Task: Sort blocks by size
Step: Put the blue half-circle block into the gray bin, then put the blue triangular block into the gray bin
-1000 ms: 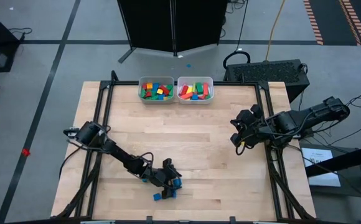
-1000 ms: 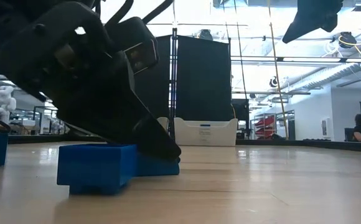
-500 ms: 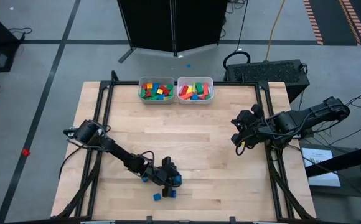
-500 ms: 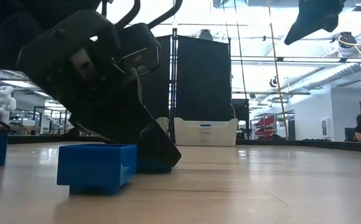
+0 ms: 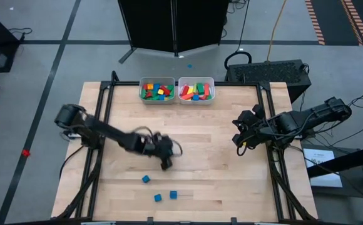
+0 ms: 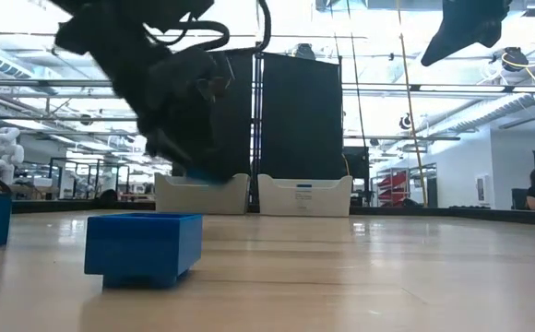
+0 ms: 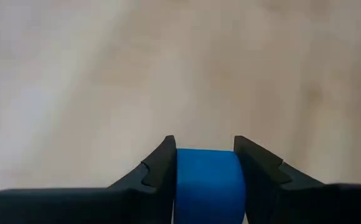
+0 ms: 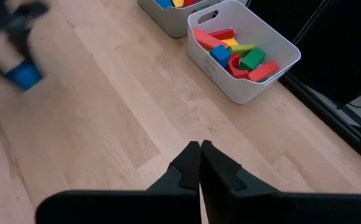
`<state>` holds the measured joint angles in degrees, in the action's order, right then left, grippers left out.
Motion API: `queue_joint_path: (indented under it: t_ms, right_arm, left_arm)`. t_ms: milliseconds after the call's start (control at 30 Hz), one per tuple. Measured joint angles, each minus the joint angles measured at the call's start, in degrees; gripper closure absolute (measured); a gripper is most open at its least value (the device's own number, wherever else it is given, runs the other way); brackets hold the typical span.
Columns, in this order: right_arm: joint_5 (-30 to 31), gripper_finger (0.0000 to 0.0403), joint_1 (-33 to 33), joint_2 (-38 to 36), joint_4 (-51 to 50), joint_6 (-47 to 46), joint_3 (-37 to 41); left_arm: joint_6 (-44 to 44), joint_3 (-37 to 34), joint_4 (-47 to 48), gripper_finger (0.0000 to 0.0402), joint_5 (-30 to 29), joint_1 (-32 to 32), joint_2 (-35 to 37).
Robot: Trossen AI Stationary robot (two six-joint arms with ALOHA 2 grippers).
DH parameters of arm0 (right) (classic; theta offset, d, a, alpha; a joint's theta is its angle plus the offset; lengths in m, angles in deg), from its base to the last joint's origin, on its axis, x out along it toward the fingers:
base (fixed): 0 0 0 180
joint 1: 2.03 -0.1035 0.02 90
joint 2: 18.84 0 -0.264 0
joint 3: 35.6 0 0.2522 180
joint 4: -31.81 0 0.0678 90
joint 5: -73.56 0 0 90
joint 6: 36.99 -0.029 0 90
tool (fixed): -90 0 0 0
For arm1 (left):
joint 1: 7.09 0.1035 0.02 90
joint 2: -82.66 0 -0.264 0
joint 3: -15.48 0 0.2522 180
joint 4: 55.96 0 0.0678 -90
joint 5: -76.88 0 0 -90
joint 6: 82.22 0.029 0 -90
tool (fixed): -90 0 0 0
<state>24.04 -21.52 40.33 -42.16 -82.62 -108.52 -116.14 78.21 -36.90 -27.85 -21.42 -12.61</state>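
The left tool (image 5: 164, 164) is hanging above the middle of the wooden bench (image 5: 200, 131), lifted clear of the surface, and it is gripping a small blue block (image 7: 209, 183) between its two dark fingers (image 7: 160, 167). In the left wrist view the block is filling the gap between the fingers, touching both, with bare wood beyond it. In the low view the same block is showing as a blue edge under the raised tool (image 6: 198, 166).

Three more blue blocks are lying on the bench on the near side of the left tool: one (image 5: 145, 179) just below and to its left, and two (image 5: 158, 198) (image 5: 173, 195) close together farther toward the front edge. None of them is touching the tool.

Beyond the left tool, at the far edge of the bench, two pale bins are standing side by side, the left bin (image 5: 157, 100) and the right bin (image 5: 196, 99), each holding mixed coloured blocks.

The right tool (image 5: 239, 142) is waiting above the right side of the bench, well apart from the loose blocks, its fingers (image 8: 192, 163) pressed together on nothing.
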Motion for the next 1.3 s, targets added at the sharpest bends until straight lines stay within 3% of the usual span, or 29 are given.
queue_joint_path:
  t_ms: [100,333,567,767,967,1100,1200,1300]
  right_arm:
    - [0.0,0.0403,0.0,0.0,0.1,-0.1,0.0]
    - [0.0,0.0403,0.0,0.0,0.2,-2.3,0.0]
    - [0.0,0.0403,0.0,0.0,0.2,-3.4,0.0]
    - [0.0,0.0403,0.0,0.0,0.2,-4.4,0.0]
    - [0.0,0.0403,0.0,0.0,0.2,-4.5,0.0]
    - [0.0,0.0403,0.0,0.0,0.2,-4.6,0.0]
    - [0.0,0.0403,0.0,0.0,0.2,-4.6,0.0]
    - [0.0,0.0403,0.0,0.0,0.1,-4.2,0.0]
  left_arm:
    - [6.1,0.0,5.5,0.0276,-2.5,6.5,5.3]
    - [20.5,0.1,6.7,0.0276,-4.3,25.5,13.4]
    - [28.1,0.2,5.5,0.0275,-1.7,42.6,12.7]
    - [30.5,0.2,6.1,0.0219,-0.2,49.6,11.3]
    - [33.0,0.2,6.0,0.0170,6.8,51.5,11.3]
    - [23.6,0.2,8.8,0.0162,21.4,49.8,11.8]
    - [21.0,0.3,15.4,0.0162,31.1,43.2,11.8]
    - [20.1,0.3,23.1,0.0161,30.3,32.0,11.7]
